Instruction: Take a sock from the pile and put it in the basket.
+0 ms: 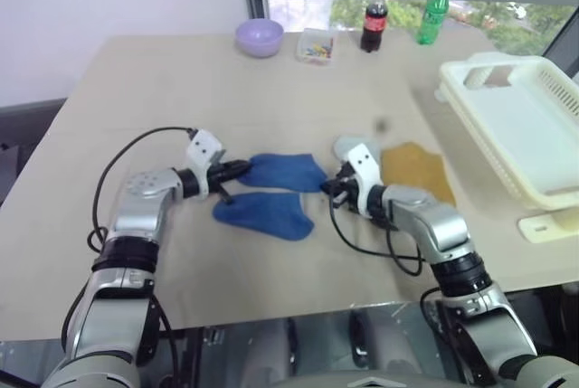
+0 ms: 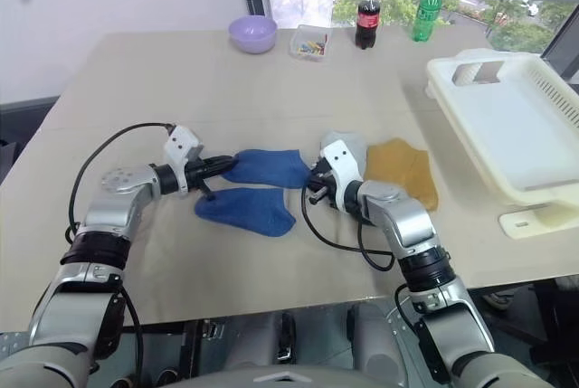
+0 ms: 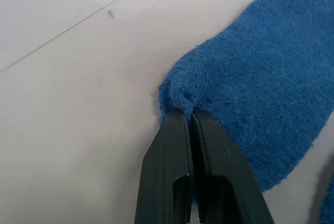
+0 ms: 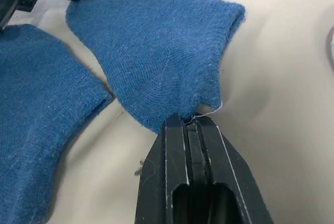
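The pile is spread flat on the table: two royal blue socks, a pale grey sock (image 1: pixel 355 147) and a mustard yellow sock (image 1: pixel 416 169). The upper blue sock (image 1: pixel 285 171) is gripped at both ends. My left gripper (image 1: pixel 242 169) is shut on its left edge, seen up close (image 3: pixel 189 114). My right gripper (image 1: pixel 330 187) is shut on its right corner (image 4: pixel 190 122). The lower blue sock (image 1: pixel 264 212) lies free just in front. The white slatted basket (image 1: pixel 525 135) stands at the table's right edge, holding nothing.
Along the far edge of the table stand a lilac bowl (image 1: pixel 260 37), a small clear box of coloured bits (image 1: pixel 315 47), a cola bottle (image 1: pixel 374 19) and a green bottle (image 1: pixel 433 14). The basket overhangs the table's right side.
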Robot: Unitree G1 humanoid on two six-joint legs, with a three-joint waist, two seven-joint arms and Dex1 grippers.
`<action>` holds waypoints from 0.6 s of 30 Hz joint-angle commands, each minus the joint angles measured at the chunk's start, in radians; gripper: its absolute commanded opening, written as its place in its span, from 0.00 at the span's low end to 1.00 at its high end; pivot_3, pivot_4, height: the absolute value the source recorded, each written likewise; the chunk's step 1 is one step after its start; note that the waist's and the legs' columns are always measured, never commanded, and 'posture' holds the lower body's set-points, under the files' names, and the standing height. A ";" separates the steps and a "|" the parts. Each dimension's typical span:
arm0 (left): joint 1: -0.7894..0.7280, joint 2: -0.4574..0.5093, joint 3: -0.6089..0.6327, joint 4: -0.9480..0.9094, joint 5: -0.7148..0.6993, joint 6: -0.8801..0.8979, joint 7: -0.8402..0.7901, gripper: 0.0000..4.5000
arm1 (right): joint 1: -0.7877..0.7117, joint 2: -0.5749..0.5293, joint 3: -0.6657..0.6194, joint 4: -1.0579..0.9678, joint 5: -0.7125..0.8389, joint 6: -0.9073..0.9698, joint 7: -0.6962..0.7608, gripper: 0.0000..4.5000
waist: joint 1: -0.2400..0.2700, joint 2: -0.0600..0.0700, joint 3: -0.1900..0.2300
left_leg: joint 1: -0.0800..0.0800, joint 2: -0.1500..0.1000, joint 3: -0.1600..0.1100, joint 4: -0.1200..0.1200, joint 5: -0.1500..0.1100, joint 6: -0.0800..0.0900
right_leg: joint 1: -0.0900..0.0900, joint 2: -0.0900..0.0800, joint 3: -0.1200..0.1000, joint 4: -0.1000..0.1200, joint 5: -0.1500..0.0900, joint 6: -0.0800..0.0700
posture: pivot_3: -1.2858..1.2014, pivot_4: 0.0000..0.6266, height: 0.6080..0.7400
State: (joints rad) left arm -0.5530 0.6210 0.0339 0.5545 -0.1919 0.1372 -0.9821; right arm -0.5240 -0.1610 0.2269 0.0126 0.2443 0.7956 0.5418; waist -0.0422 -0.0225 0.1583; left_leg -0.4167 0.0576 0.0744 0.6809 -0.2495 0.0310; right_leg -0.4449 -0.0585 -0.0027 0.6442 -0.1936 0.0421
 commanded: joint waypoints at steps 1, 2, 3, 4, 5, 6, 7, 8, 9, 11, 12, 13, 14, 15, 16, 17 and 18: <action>0.030 0.001 0.062 -0.091 -0.087 0.089 -0.015 0.01 | -0.060 0.010 -0.023 -0.046 0.017 -0.016 0.003 0.00 | 0.001 0.000 0.000 | 0.000 0.000 0.000 0.000 0.000 0.000 | 0.000 0.000 0.000 0.000 0.001 0.001 | 0.52 0.24 0.92; 0.037 0.002 0.076 -0.120 -0.112 0.115 -0.017 0.01 | -0.068 0.009 -0.026 -0.053 0.020 -0.013 0.004 0.00 | 0.001 0.000 0.000 | -0.002 0.000 0.000 0.000 0.000 0.000 | -0.001 0.000 0.000 0.000 0.001 0.002 | 0.52 0.24 0.92; 0.053 0.006 0.097 -0.169 -0.147 0.153 -0.022 0.01 | -0.077 0.008 -0.030 -0.067 0.027 -0.006 0.005 0.00 | 0.001 0.000 0.000 | -0.002 0.000 -0.001 0.000 0.000 0.000 | -0.001 0.000 0.000 -0.001 0.001 0.002 | 0.52 0.24 0.92; 0.064 0.009 0.110 -0.204 -0.170 0.182 -0.023 0.01 | -0.082 0.007 -0.033 -0.076 0.032 -0.001 0.006 0.00 | 0.001 0.000 0.001 | -0.003 0.000 -0.001 0.000 0.000 0.000 | -0.001 0.000 0.000 -0.001 0.001 0.002 | 0.52 0.24 0.92; 0.076 0.012 0.122 -0.237 -0.192 0.210 -0.022 0.01 | -0.086 0.006 -0.035 -0.085 0.037 0.006 0.007 0.00 | 0.001 -0.001 0.001 | -0.003 0.000 -0.001 0.000 0.000 0.000 | -0.002 0.000 0.000 -0.001 0.002 0.003 | 0.52 0.24 0.92; 0.099 0.021 0.146 -0.294 -0.227 0.252 -0.020 0.01 | -0.090 -0.001 -0.039 -0.118 0.049 0.026 0.011 0.00 | 0.002 -0.001 0.001 | -0.004 0.000 -0.001 0.000 0.000 0.000 | -0.002 0.000 0.000 -0.001 0.002 0.003 | 0.52 0.24 0.92; 0.122 0.032 0.172 -0.350 -0.261 0.296 -0.013 0.01 | -0.087 -0.012 -0.041 -0.161 0.067 0.054 0.020 0.00 | 0.002 -0.001 0.001 | -0.006 0.000 -0.002 0.000 0.000 0.000 | -0.003 0.000 -0.001 -0.002 0.002 0.003 | 0.52 0.24 0.92; 0.143 0.041 0.196 -0.398 -0.289 0.335 -0.006 0.01 | -0.083 -0.022 -0.043 -0.200 0.084 0.081 0.027 0.00 | 0.002 -0.001 0.001 | -0.006 0.000 -0.002 0.000 0.000 0.000 | -0.003 0.000 -0.001 -0.002 0.002 0.003 | 0.52 0.24 0.92; 0.164 0.049 0.216 -0.441 -0.310 0.366 0.005 0.01 | -0.076 -0.033 -0.046 -0.239 0.102 0.109 0.032 0.00 | 0.002 -0.001 0.001 | -0.007 0.000 -0.002 0.000 0.000 0.000 | -0.004 0.000 -0.001 -0.002 0.002 0.003 | 0.52 0.24 0.92; 0.206 0.065 0.249 -0.514 -0.346 0.418 0.025 0.01 | -0.059 -0.052 -0.054 -0.305 0.140 0.161 0.035 0.00 | 0.003 -0.001 0.001 | -0.007 0.000 -0.003 0.000 0.000 0.000 | -0.004 -0.001 -0.002 -0.003 0.002 0.003 | 0.52 0.24 0.92; 0.229 0.073 0.264 -0.546 -0.361 0.443 0.034 0.01 | -0.050 -0.059 -0.060 -0.334 0.160 0.189 0.036 0.00 | 0.004 -0.001 0.001 | -0.007 0.000 -0.003 0.000 0.000 0.000 | -0.003 -0.001 -0.002 -0.003 0.002 0.003 | 0.52 0.24 0.92; 0.252 0.080 0.274 -0.574 -0.370 0.456 0.039 0.01 | -0.040 -0.065 -0.065 -0.360 0.180 0.216 0.038 0.00 | 0.004 -0.001 0.001 | -0.007 0.000 -0.003 0.000 0.000 0.000 | -0.003 -0.001 -0.002 -0.003 0.001 0.002 | 0.52 0.24 0.92; 0.277 0.088 0.283 -0.599 -0.373 0.465 0.043 0.01 | -0.027 -0.072 -0.069 -0.389 0.204 0.248 0.041 0.00 | 0.004 -0.001 0.001 | -0.006 0.000 -0.003 0.000 0.000 0.000 | -0.003 -0.001 -0.002 -0.003 0.000 0.001 | 0.52 0.24 0.92; 0.309 0.096 0.294 -0.627 -0.380 0.474 0.046 0.01 | -0.002 -0.085 -0.070 -0.431 0.235 0.286 0.047 0.00 | 0.004 -0.001 0.001 | -0.006 0.000 -0.003 0.000 0.000 0.000 | -0.003 -0.001 -0.002 -0.003 0.000 0.000 | 0.52 0.24 0.92; 0.338 0.102 0.304 -0.649 -0.383 0.478 0.051 0.01 | 0.024 -0.094 -0.072 -0.467 0.266 0.323 0.052 0.00 | 0.004 -0.001 0.001 | -0.006 0.000 -0.003 0.000 0.000 0.000 | -0.003 -0.002 -0.002 -0.003 0.000 -0.001 | 0.52 0.24 0.92; 0.362 0.108 0.307 -0.666 -0.380 0.478 0.055 0.01 | 0.048 -0.102 -0.073 -0.495 0.294 0.352 0.056 0.00 | 0.005 -0.001 0.001 | -0.006 0.000 -0.003 0.000 0.000 0.000 | -0.003 -0.002 -0.002 -0.003 0.000 -0.001 | 0.52 0.24 0.92; 0.381 0.111 0.307 -0.679 -0.377 0.475 0.056 0.01 | 0.070 -0.108 -0.071 -0.513 0.314 0.367 0.059 0.00 | 0.006 -0.001 0.001 | -0.006 0.000 -0.003 0.000 0.000 0.000 | -0.003 -0.002 -0.003 -0.003 -0.001 -0.001 | 0.52 0.24 0.92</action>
State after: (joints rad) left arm -0.1806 0.7098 0.3089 -0.0661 -0.5539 0.6157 -0.9313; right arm -0.4640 -0.2648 0.1775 -0.4289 0.5063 1.1290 0.5847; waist -0.0361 -0.0234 0.1593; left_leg -0.4229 0.0573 0.0714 0.6807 -0.2497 0.0308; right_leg -0.4477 -0.0610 -0.0057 0.6413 -0.1941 0.0412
